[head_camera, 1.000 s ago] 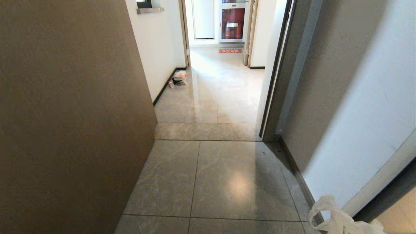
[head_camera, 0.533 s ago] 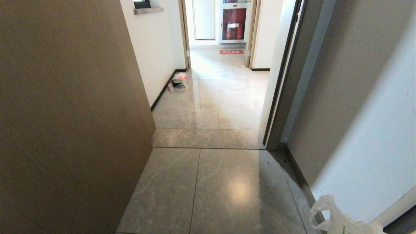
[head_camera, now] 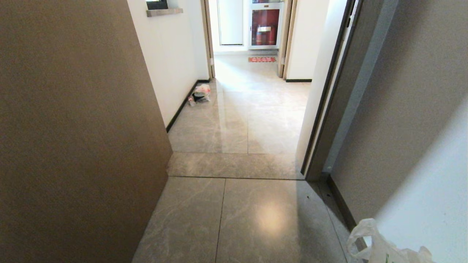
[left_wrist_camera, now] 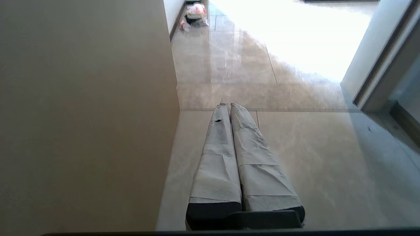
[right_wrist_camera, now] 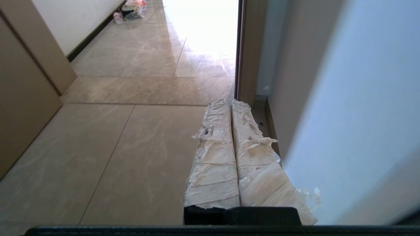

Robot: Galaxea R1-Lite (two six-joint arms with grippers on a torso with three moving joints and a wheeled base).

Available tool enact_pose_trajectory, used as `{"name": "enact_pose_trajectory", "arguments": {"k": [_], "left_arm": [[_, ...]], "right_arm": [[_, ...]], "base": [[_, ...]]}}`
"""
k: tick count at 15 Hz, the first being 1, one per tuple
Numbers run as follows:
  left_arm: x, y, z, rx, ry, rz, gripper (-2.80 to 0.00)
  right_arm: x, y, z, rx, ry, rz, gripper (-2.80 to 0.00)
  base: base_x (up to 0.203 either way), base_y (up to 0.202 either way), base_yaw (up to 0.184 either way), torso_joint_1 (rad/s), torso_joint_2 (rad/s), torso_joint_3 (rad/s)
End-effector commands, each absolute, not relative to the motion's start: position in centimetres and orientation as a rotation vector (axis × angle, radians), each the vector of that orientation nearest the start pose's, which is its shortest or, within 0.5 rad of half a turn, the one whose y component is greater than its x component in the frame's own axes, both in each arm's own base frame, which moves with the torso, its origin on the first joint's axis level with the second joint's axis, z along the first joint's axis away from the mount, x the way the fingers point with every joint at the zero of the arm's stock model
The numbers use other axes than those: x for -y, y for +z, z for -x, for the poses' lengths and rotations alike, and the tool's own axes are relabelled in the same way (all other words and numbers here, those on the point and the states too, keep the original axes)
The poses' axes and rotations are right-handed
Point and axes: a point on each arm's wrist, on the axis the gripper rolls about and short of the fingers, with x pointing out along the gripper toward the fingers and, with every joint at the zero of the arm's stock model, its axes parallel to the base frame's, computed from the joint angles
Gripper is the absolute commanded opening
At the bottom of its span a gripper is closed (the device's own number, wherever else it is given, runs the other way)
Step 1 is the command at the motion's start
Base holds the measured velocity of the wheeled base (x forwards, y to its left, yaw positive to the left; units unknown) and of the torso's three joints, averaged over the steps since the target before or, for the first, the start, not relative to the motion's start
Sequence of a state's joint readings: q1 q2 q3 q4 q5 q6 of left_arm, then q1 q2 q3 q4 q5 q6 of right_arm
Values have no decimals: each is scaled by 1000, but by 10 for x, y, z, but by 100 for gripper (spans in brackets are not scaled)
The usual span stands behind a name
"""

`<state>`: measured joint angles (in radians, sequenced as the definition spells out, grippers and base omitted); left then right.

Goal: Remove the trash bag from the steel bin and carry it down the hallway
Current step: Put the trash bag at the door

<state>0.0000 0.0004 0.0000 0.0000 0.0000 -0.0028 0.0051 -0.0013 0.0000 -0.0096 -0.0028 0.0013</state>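
While trash bag (head_camera: 384, 246) shows green print, illegible, left gripper (left_wrist_camera: 229, 105) and right gripper (right_wrist_camera: 229, 101) pressed together.

An indoor hallway (head_camera: 241, 120) of a residential or office building: large grey-beige stone-look floor tiles, white walls with black baseboard (head_camera: 181, 107), and a tan wooden door (head_camera: 73, 128). A fire-equipment cabinet (head_camera: 264, 25) with red contents stands at the far end.

The head camera looks forward and down along the pale grey-beige tiled hallway (head_camera: 237, 120). Both wrist cameras sit low behind their fingers, facing likewise; all share what seems a small crumpled litter heap (head_camera: 200, 94) (left_wrist_camera: 195, 13) (right_wrist_camera: 131, 8).
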Motion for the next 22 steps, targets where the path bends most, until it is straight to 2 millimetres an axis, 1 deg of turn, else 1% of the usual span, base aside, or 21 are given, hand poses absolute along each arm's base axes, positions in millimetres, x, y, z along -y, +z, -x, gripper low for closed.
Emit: {"name": "enact_pose_trajectory", "arguments": {"k": [1, 22], "left_arm": [[0, 76, 23, -2, 0, 3, -280], [0, 75, 23, -2, 0, 3, -280]], "right_arm": [[0, 76, 26, 50, 3, -2, -280], [0, 75, 26, 49, 3, -2, -280]], "base": [[193, 0, -1, 2, 2, 7], [192, 0, 1, 2, 1, 2]]}}
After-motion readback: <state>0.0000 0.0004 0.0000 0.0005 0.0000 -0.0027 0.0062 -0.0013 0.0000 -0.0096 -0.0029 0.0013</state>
